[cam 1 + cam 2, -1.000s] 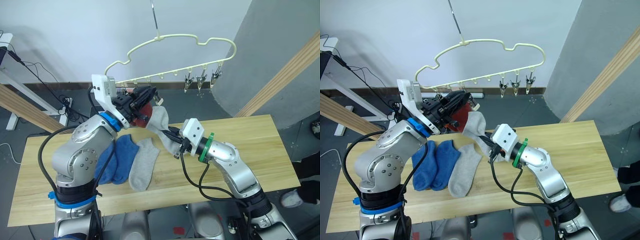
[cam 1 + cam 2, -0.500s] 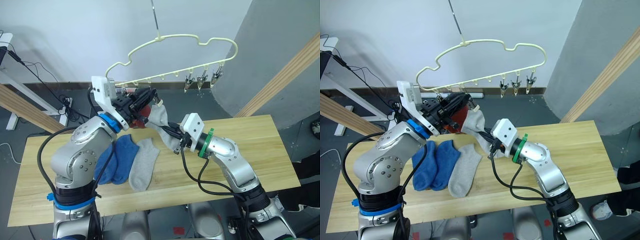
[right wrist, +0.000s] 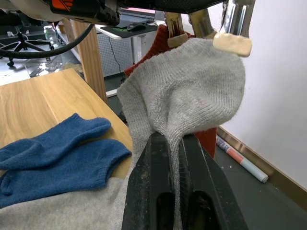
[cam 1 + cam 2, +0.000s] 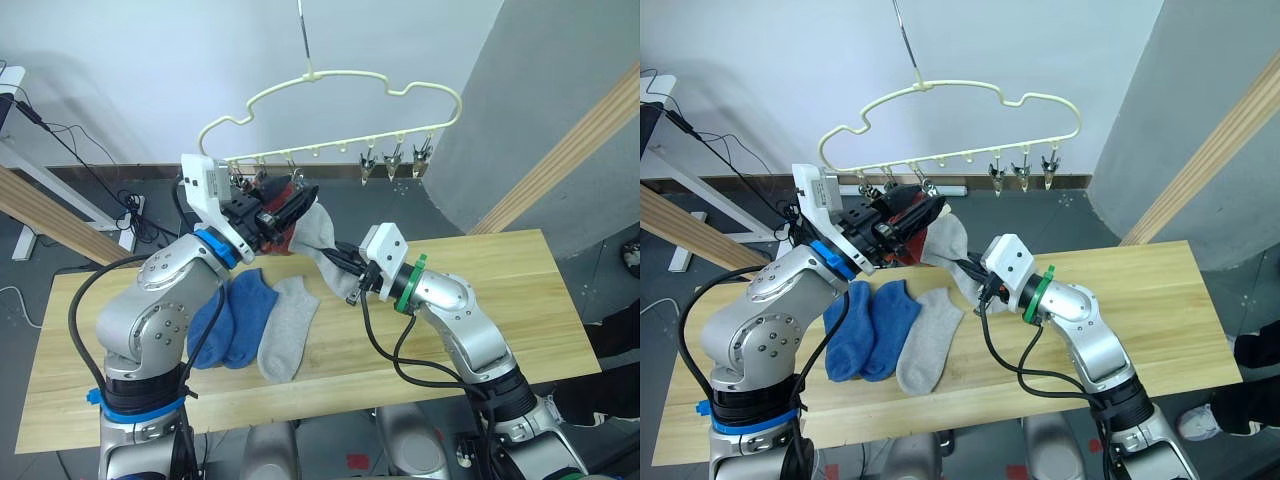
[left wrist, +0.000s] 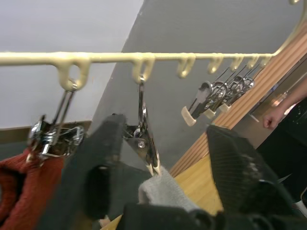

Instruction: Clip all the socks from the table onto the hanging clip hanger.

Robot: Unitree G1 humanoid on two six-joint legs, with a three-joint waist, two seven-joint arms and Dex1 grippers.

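While the right gripper [image 3: 173, 158] pinches a grey sock [image 4: 322, 238] shut between its fingers and lifts it off the counter [image 4: 520, 290], the left gripper [image 5: 163, 158], spread wide, brackets a clip [image 5: 145, 139] on the clip hanger [image 4: 330, 85], having just let it close on the sock. A red sock [image 4: 902, 232] already hangs at the grey one's 9 o'clock; two blue socks [image 4: 232, 315] and another grey sock [image 4: 288, 328] lie below at 7.

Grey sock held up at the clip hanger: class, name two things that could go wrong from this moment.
1. The grey sock is pinched by the right gripper only at a narrow fold; it may slip out of the clip when let go.
2. The clip hanger hangs freely from its hook, so the left gripper pushing at the clip could swing it and pull the sock loose.
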